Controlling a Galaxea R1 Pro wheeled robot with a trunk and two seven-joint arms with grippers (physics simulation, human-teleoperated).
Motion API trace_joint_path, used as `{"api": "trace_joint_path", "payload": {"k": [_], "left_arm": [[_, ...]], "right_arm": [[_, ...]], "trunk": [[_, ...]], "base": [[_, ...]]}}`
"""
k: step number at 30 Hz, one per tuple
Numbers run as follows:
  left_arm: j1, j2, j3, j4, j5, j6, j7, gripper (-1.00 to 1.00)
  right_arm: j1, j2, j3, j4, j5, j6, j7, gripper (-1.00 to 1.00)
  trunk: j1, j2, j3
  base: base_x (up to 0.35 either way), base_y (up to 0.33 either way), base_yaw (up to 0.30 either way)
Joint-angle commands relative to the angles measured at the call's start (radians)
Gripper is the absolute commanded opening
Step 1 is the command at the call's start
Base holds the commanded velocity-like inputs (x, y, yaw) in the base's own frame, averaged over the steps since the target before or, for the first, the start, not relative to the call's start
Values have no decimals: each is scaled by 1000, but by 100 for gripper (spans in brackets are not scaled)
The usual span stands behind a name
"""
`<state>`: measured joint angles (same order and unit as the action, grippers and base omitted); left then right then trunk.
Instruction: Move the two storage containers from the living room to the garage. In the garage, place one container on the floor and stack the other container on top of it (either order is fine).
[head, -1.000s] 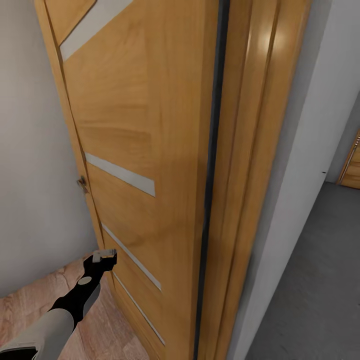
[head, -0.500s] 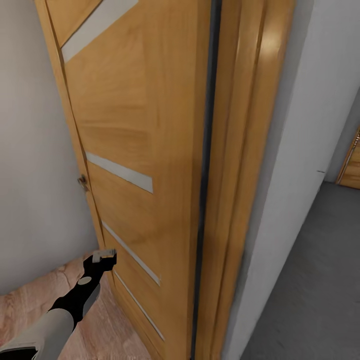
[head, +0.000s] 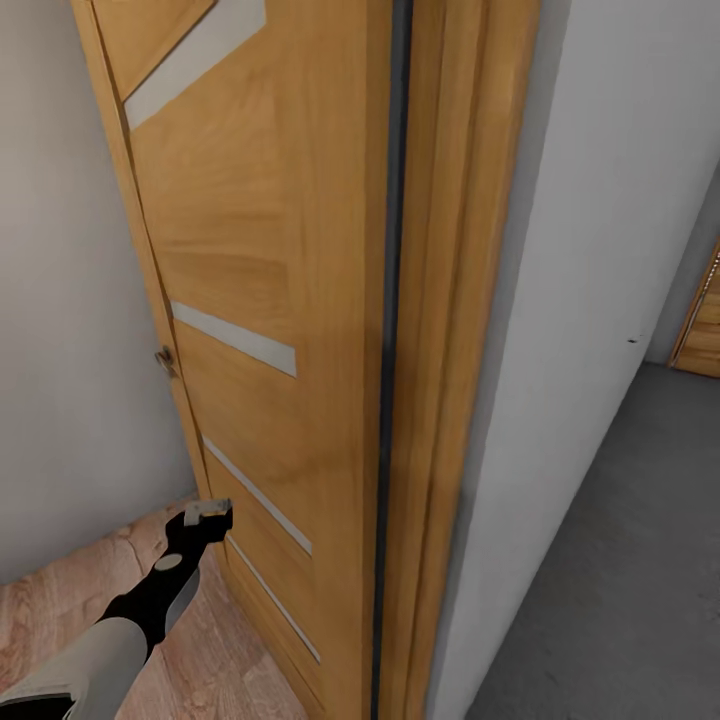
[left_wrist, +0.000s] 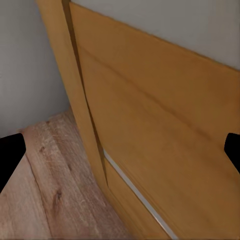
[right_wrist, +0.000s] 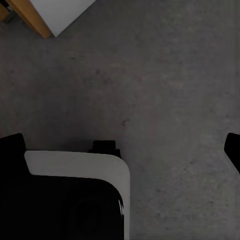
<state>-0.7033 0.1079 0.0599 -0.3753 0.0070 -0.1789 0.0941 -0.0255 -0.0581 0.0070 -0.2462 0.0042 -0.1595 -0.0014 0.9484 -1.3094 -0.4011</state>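
Left claw (head: 208, 513), spread and empty, hovers beside the wooden door (head: 260, 250) above wood-plank flooring (head: 60, 610).

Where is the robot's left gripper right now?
In the head view the left gripper is low on the left, above the light wood-plank floor and close to the foot of the open wooden door.

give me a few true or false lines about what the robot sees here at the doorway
1. The left gripper is beside a wooden door. True.
2. The left gripper holds a red bin. False: its fingers are apart with nothing between them.
3. Grey concrete floor lies past the white wall. True.
4. The floor under the left arm is concrete. False: it is wood plank.
5. The door has pale stripes. True.
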Motion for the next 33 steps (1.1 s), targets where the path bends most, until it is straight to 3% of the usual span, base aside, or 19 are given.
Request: {"api": "trace_joint_path", "payload": {"k": [1, 7, 15, 24, 33], "left_arm": [[-1, 0, 2, 2, 0, -3, 1, 100], [-1, 2, 4, 60, -1, -16, 1, 100], [0, 3, 4, 300, -1, -227, 1, 100], [9, 8, 6, 339, -1, -261, 1, 100], [90, 19, 7, 343, -1, -265, 2, 100]], "right_arm": [[-1, 0, 1, 1, 1, -3, 0, 100], [-1, 0, 1, 1, 0, -3, 0, 100], [-1, 1, 3, 1, 2, -3, 0, 100], [-2, 2, 4, 1, 3, -3, 0, 100], [-7, 4, 5, -4, 6, -4, 0, 100]], "trunk": [[0, -1, -1], [0, -1, -1], [0, -1, -1], [0, -1, -1], [0, -1, -1]], "base": [[-7, -4, 0], [-2, -1, 0], [0, 0, 0], [0, 0, 0], [0, 0, 0]]}}
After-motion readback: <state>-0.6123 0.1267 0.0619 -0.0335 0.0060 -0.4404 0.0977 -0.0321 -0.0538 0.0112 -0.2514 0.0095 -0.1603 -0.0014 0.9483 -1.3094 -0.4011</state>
